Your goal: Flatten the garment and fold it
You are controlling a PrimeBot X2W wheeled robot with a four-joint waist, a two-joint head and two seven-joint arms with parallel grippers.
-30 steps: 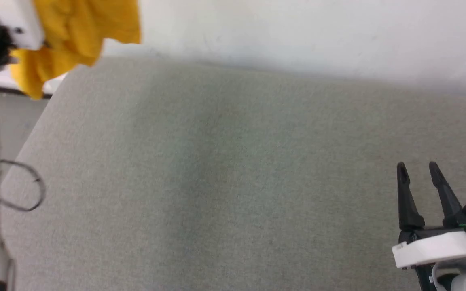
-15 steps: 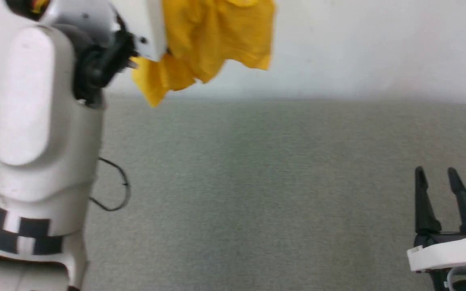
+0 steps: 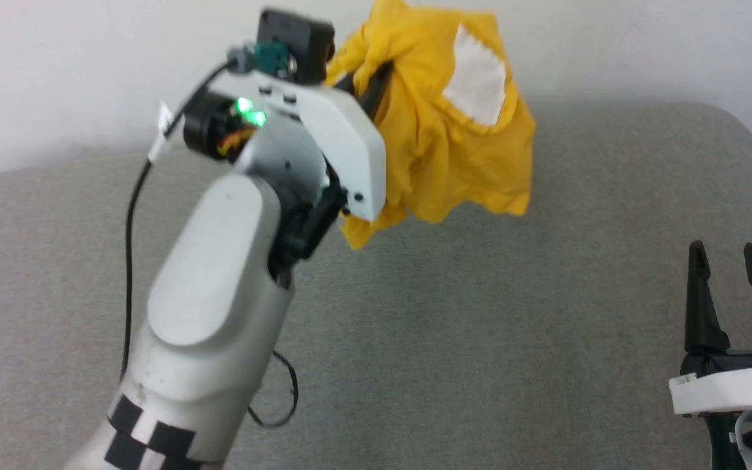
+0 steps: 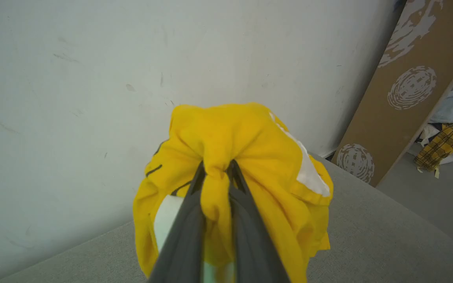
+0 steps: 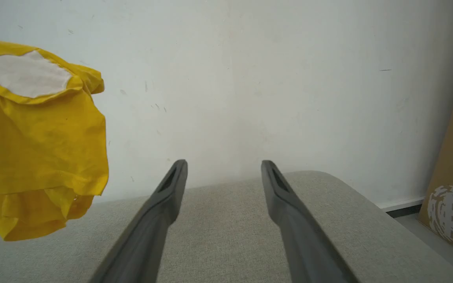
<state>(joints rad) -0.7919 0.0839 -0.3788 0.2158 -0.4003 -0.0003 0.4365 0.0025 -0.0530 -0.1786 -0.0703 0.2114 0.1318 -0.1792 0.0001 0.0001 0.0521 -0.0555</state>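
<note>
My left gripper (image 4: 215, 167) is clamped on the bunched yellow garment (image 3: 454, 163), which hangs above the grey counter (image 3: 480, 339) by the wall (image 3: 56, 65); my right gripper (image 3: 725, 251) stands apart, empty.

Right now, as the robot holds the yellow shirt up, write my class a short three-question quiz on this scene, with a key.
1. True or false: the bright yellow thin-cloth T-shirt lies spread flat on the grey fabric-covered surface.
2. In one word, how do the two dark fingers of the right gripper stand?
3. What pinches the T-shirt? A the left gripper; B the right gripper; C both.
Key: 1 false, it hangs bunched in the air; 2 apart; 3 A.
</note>
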